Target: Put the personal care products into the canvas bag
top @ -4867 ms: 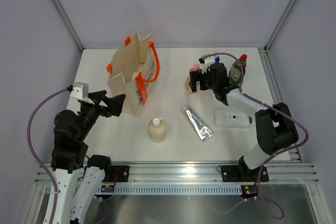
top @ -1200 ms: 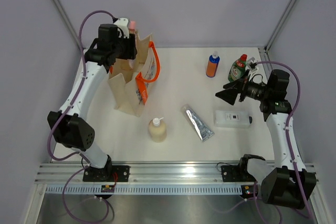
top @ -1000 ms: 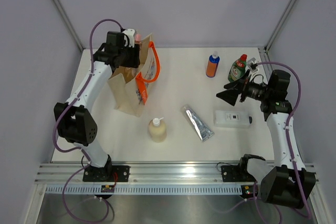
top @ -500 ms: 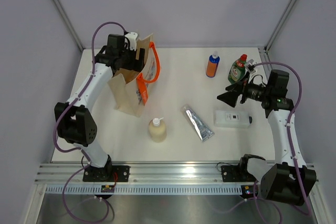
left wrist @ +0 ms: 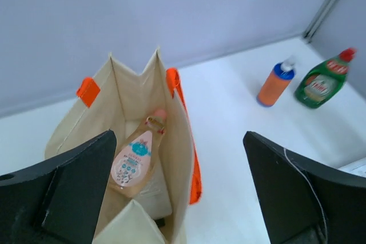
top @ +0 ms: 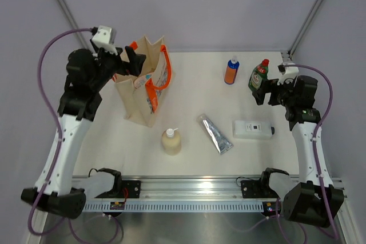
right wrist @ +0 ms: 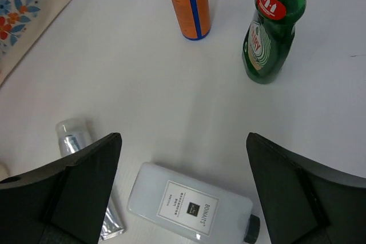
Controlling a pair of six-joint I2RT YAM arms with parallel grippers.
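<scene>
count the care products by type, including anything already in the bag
capped bottles: 5 (green bottle, orange bottle, flat white bottle, peach bottle and black-capped white bottle inside the canvas bag)
pump bottle: 1
silver tube: 1
total: 7

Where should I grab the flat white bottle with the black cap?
Pinch the flat white black-capped bottle at mid-body, across its two long edges, coming straight down from above. It lies flat on its broad face, so those edges are the reachable opposing sides.
</scene>
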